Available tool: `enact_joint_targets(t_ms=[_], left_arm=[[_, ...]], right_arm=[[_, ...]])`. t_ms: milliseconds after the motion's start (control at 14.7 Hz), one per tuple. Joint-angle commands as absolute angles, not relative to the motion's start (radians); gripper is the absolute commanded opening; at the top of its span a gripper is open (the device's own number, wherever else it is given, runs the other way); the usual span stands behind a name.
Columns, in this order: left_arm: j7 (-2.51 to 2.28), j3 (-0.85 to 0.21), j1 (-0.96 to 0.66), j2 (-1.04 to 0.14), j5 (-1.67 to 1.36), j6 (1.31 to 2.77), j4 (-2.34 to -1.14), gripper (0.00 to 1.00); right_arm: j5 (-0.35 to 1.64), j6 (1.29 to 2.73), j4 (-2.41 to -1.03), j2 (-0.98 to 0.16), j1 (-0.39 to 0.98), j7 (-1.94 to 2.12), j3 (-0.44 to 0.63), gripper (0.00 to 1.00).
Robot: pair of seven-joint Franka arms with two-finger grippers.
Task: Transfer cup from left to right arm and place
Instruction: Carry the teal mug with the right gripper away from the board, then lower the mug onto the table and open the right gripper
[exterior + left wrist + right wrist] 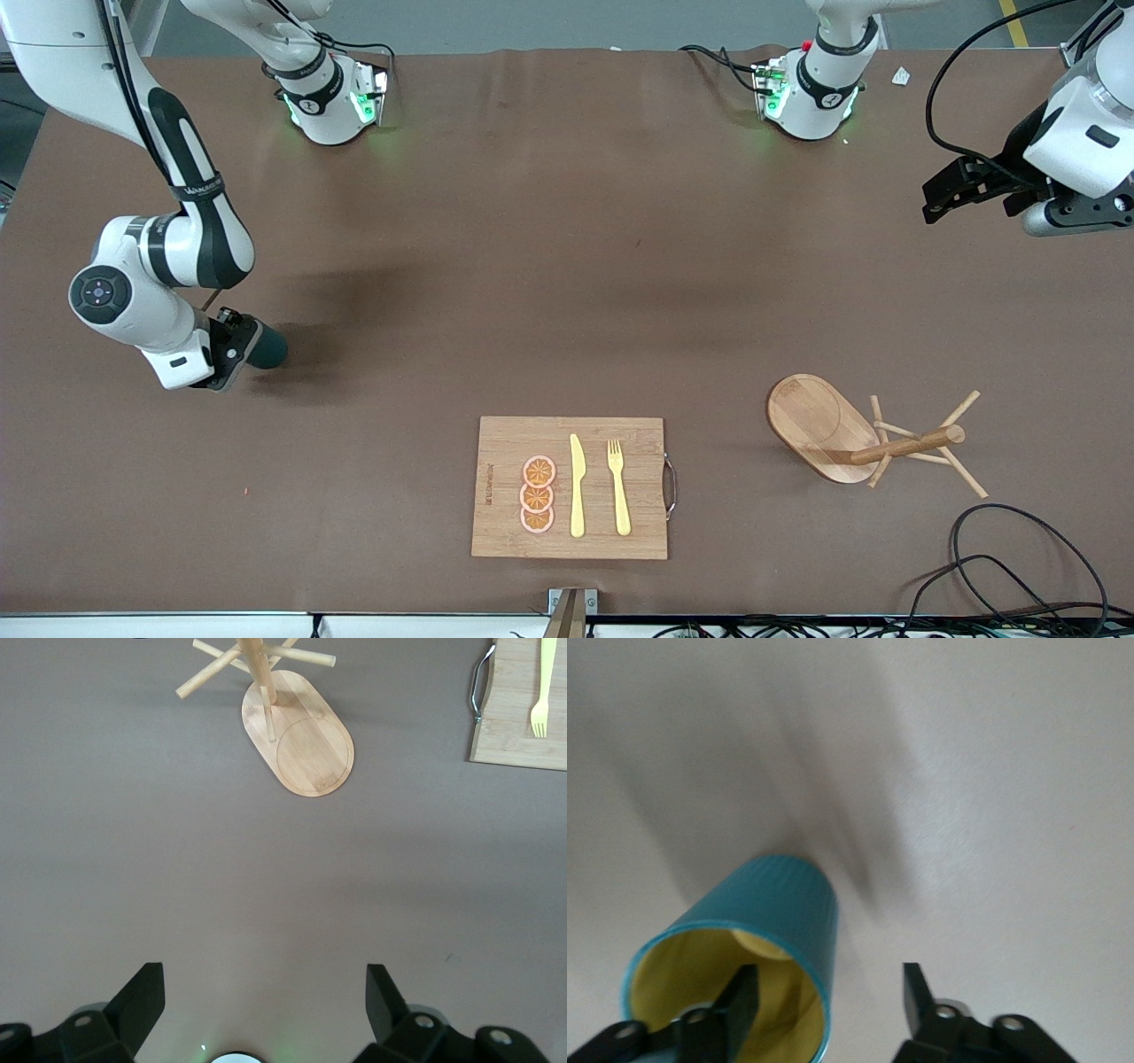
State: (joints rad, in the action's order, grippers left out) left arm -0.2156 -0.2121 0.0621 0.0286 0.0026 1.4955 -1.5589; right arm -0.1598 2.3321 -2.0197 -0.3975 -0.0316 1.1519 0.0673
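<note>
1 cup (757,930), dark teal with a yellow-tan inside, rests on the brown table (567,266) at the right arm's end; the right gripper (826,997) has 1 finger inside the rim and 1 outside, spread apart, so the wall looks freed; handover and placing appear done, only withdrawal left; the left gripper (266,1001) waits, spread and empty, near the wooden mug tree (283,718).

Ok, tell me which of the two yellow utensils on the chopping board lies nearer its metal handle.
The fork. It lies beside the board's metal handle; the knife lies between the fork and the orange slices.
</note>
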Motion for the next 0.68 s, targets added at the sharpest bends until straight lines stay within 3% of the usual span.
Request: enact_joint_targets(t_ms=[0, 612], left_arm=[[-0.207, -0.213, 0.066, 0.046, -0.018, 1.497, -1.563, 1.0], [-0.207, -0.213, 0.066, 0.038, -0.018, 1.505, -1.563, 1.0]], right_arm=[[-0.172, 2.182, -1.958, -0.365, -0.035, 1.053, 0.045, 1.0], [-0.081, 1.875, -1.815, -0.226, 0.031, 0.493, 0.044, 1.0]])
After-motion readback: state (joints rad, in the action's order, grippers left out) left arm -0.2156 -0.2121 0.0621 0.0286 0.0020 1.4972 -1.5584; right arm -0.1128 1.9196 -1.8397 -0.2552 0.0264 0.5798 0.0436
